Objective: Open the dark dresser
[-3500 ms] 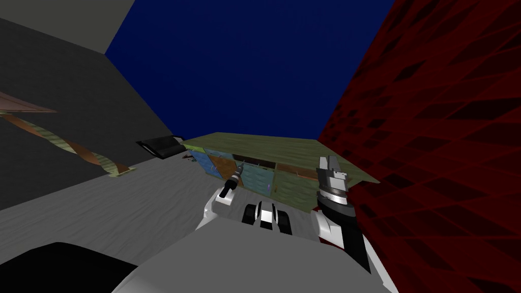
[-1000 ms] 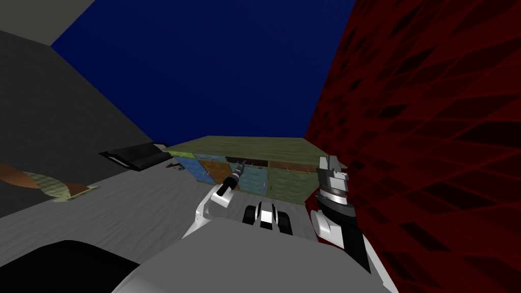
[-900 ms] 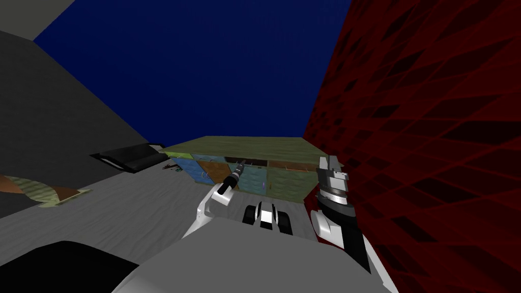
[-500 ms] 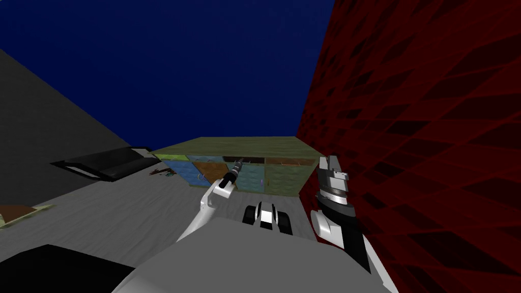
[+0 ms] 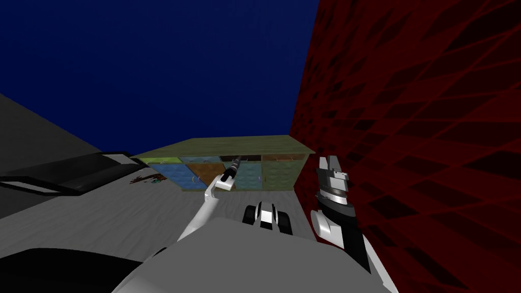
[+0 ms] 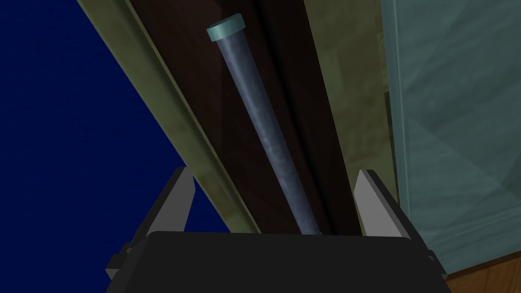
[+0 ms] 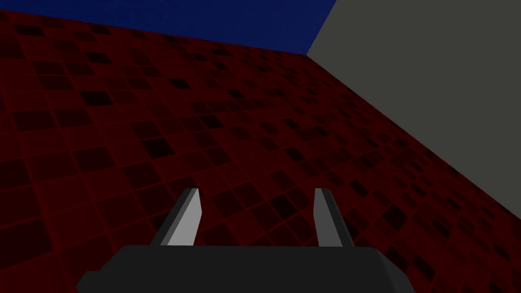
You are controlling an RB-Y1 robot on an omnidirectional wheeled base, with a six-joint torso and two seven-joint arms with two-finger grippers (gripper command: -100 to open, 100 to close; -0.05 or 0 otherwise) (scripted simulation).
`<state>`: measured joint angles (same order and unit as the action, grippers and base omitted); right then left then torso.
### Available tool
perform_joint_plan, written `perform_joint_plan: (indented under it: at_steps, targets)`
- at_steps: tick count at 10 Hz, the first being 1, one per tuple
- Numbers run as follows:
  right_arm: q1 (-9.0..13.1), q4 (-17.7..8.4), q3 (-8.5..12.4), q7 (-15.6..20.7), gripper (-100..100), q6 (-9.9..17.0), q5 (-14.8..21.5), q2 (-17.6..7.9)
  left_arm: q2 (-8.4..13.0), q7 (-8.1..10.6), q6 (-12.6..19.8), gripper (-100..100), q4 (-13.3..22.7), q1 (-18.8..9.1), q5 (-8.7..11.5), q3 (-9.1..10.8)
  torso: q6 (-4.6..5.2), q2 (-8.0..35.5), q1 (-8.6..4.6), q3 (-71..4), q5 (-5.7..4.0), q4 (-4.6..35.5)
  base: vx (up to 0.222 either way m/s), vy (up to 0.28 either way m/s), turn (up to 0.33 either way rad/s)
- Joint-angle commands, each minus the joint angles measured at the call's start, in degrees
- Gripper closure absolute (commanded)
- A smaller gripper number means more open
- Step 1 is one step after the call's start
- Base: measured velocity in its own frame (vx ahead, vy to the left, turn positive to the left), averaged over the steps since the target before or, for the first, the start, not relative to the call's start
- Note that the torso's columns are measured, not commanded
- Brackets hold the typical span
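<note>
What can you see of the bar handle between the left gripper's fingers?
The handle is a slim, round, blue-grey bar with a teal end cap. It is mounted along a dark brown drawer front, beside an olive-green strip. It runs slantwise between the fingers of the open left gripper, and neither finger touches it.

Dresser point(image 5: 239, 144) — olive top, multicoloured fronts, upright.

Dresser point(image 5: 224, 146) top matt olive wood grain, handle point(image 6: 263, 127) mottled blue-grey, smooth, floor point(image 5: 127, 213) grey grained
</note>
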<state>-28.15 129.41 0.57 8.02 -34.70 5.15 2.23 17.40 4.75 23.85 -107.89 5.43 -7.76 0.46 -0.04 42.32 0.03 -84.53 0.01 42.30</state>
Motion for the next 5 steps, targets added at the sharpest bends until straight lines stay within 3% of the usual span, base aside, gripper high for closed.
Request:
perform_joint_plan:
  at_steps: [1, 2, 3, 5]
  targets:
    - [0.01, 0.0, 0.0, 0.0, 0, 0.0, 0.0, 0.0, -0.2, 0.06, -0.09, -100, 4.08, -3.03, 0.04, 2.03, 0.06, -0.03, -0.04, -0.03, -0.01, -0.01, -0.077, -0.002, -0.108]
    - [0.0, 0.0, 0.0, 0.0, 0, 0.0, 0.0, 0.0, -0.49, 0.06, -0.04, -100, 6.04, -5.22, -0.01, 3.68, 0.01, -0.12, -0.05, -0.08, -0.01, -0.04, -0.088, -0.006, -0.193]
    - [0.0, 0.0, 0.0, 0.0, 0, 0.0, 0.0, 0.0, -0.49, 0.06, -0.04, -100, 6.7, -5.22, -0.01, 3.68, 0.06, -0.07, -0.05, -0.06, -0.02, -0.03, -0.071, -0.004, -0.107]
    - [0.0, 0.0, 0.0, 0.0, 0, 0.0, 0.0, 0.0, -1.05, 0.04, 0.05, -100, 10.98, -9.12, -0.11, 7.0, 0.06, -0.04, -0.02, -0.04, 0.0, -0.02, -0.1, -0.008, -0.223]
